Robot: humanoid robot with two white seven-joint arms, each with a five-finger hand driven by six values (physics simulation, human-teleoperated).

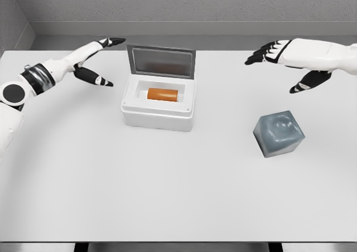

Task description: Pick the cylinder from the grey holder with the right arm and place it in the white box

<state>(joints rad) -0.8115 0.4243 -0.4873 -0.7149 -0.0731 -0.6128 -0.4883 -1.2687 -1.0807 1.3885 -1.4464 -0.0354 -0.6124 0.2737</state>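
One orange cylinder (162, 94) is lying on its side inside the white box (159, 117), whose lid is standing open behind it, so we are judging the placement done. We are noting the grey holder (278, 133) sitting empty, well apart to the right. Both the right hand (279, 53) and the left hand (99, 59) are hovering with fingers spread, holding nothing, clear of the box.
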